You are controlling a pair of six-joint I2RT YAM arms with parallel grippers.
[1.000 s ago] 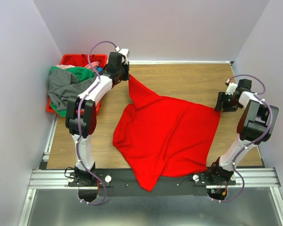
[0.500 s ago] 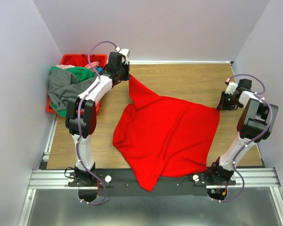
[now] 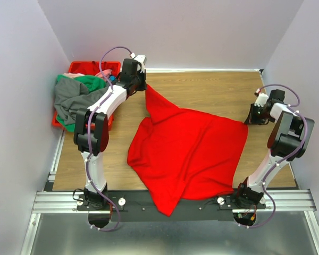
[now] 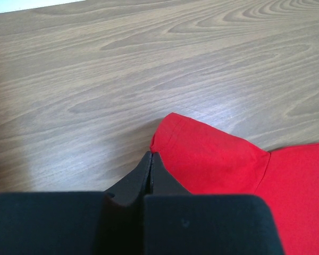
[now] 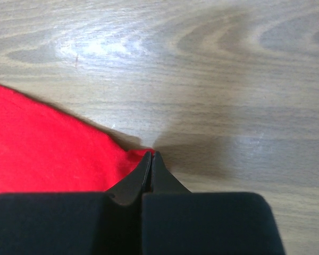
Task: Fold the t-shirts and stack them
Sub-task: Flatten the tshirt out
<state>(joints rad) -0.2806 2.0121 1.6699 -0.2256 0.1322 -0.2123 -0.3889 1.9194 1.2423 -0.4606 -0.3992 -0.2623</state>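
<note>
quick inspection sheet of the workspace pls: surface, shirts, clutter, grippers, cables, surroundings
Surface: wooden table, bare wood showing beyond the spread shirt.
Job's things: red t-shirt spread open in the middle, unfolded, its near corner hanging over the front edge. A pile of shirts in grey, green and pink is heaped at far left.
Clutter: red crate under that pile; nothing else seen.
Grippers: left gripper shut on the shirt's far-left corner; right gripper shut, apparently pinching its right corner.
Cables: purple cables loop along both arms, clear of the cloth.
Surroundings: pale walls on three sides, metal rail at the near edge.
</note>
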